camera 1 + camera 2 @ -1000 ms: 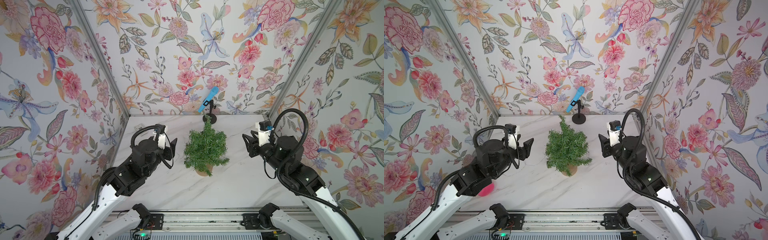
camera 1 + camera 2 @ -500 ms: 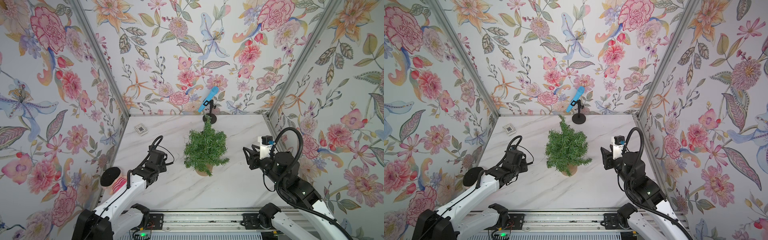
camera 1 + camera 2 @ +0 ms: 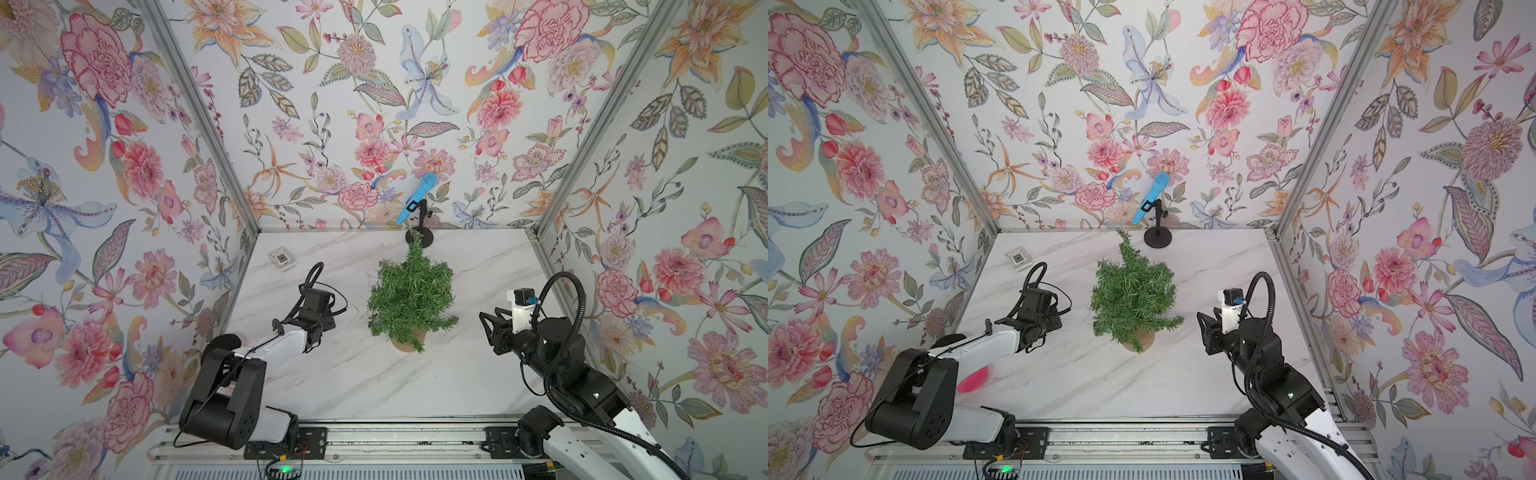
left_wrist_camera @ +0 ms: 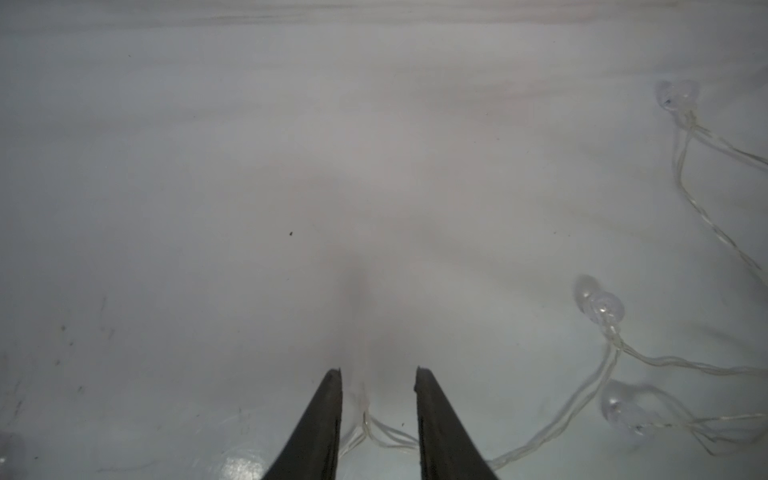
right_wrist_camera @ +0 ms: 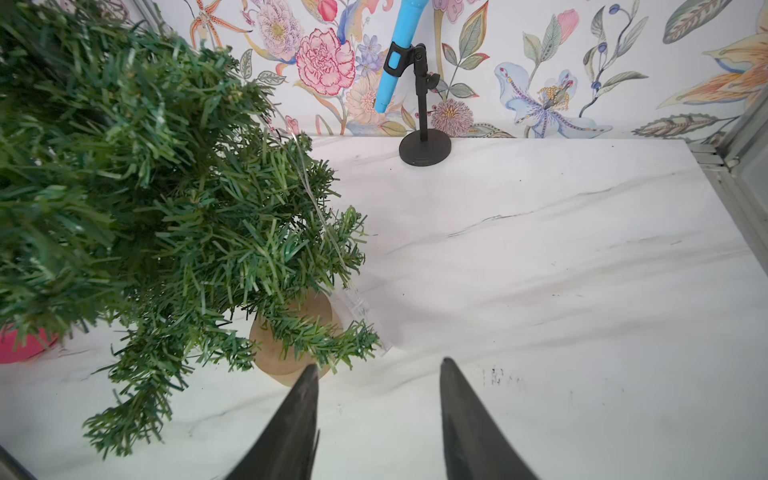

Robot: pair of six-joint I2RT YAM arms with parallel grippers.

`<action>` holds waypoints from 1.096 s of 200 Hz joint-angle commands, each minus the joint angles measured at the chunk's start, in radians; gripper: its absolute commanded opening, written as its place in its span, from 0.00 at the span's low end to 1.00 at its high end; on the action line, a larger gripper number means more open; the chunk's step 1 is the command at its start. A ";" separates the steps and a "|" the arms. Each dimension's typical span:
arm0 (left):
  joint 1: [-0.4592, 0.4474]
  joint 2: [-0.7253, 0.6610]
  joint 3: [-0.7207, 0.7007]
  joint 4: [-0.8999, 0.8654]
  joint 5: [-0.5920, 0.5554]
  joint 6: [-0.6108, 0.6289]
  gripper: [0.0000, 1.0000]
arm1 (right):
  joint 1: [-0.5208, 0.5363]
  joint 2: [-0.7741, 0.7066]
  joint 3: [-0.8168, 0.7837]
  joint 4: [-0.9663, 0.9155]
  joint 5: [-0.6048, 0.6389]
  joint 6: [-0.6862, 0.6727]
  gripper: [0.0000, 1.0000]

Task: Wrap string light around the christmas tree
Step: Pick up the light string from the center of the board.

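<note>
- On the marble tabletop [image 3: 353, 374], on the christmas tree's [image 3: 409, 299] left side, the left gripper [image 4: 377, 369] sits low over a loose run of the string light [image 4: 609, 309].
- Left jaws: partly apart with a narrow gap. One thin strand crosses between them just behind the tips, and the wrist view shows no pinch on it (so nothing held yet).
- The remaining loose wire and its clear bulbs [image 4: 669, 93] lie on the table off to one side of the jaws, clear of both fingers.
- Step in hand, my read: pick up that strand. To do it well, keep the tips flat to the surface, close right down (the wire is hair-thin), grab wire rather than a bulb, and lift slowly so the loops don't snag.
- Other side: right gripper [image 5: 378, 362], jaws about half open and empty, hovers high up, well to the right of the tree's tan base [image 5: 270, 347].
- The clear box end [image 5: 360, 309] rests beside that base, with a strand running up through the branches. One end looks anchored, but most of the wrapping is not done.
</note>
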 commanded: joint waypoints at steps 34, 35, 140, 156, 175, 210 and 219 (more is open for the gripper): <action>0.010 0.051 -0.019 0.084 -0.023 -0.033 0.17 | -0.005 -0.049 -0.001 0.014 -0.081 0.020 0.45; 0.010 0.051 -0.019 0.084 -0.022 -0.032 0.17 | -0.005 -0.049 -0.002 0.014 -0.081 0.019 0.45; 0.007 -0.197 -0.018 -0.048 0.039 -0.002 0.00 | -0.001 -0.035 0.099 0.015 -0.159 -0.040 0.44; -0.005 -0.296 0.031 -0.083 0.091 0.009 0.00 | -0.001 -0.024 0.134 0.029 -0.179 -0.050 0.45; -0.024 -0.413 0.070 -0.089 0.170 0.009 0.00 | 0.000 -0.016 0.166 0.080 -0.287 -0.055 0.45; -0.099 -0.496 0.164 -0.176 0.237 -0.004 0.00 | 0.016 0.017 0.196 0.190 -0.471 -0.019 0.46; -0.130 -0.498 0.188 -0.196 0.245 -0.005 0.00 | 0.032 0.030 0.188 0.228 -0.499 -0.002 0.46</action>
